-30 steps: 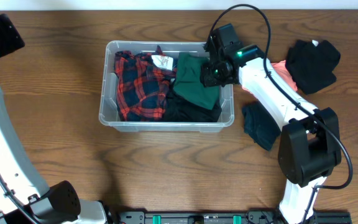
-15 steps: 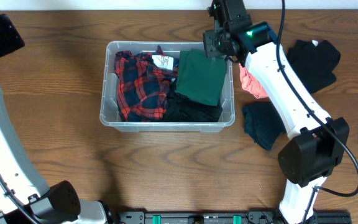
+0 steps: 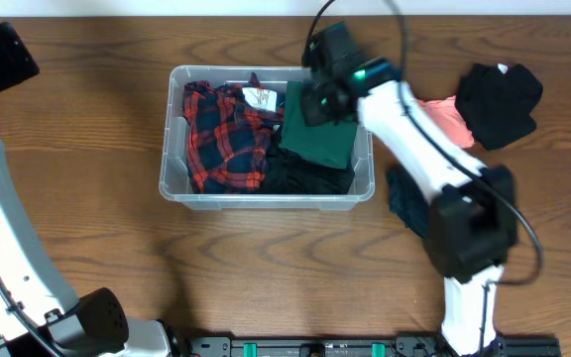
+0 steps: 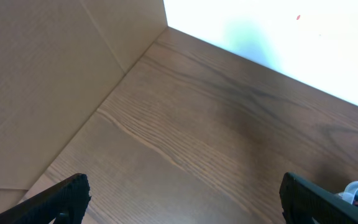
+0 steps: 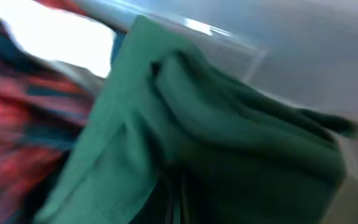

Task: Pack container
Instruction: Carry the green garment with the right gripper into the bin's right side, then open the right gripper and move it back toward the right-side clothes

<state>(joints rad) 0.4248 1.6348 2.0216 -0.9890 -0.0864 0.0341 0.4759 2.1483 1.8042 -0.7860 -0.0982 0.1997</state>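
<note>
Mid-table, container (image 3: 266, 195), long axis left-right, clothes inside.

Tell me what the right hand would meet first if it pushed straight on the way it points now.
Most likely the green garment in the container; it fills the blurred wrist view just ahead of the right hand. Depth is unclear.

The container (image 3: 266, 198) is packed full: plaid shirt (image 3: 221, 139) at nine o'clock, green garment (image 3: 325, 139) at three, with the right arm (image 3: 404, 119) crossing its two o'clock corner. Bare table (image 3: 87, 149) lies beyond nine.
</note>
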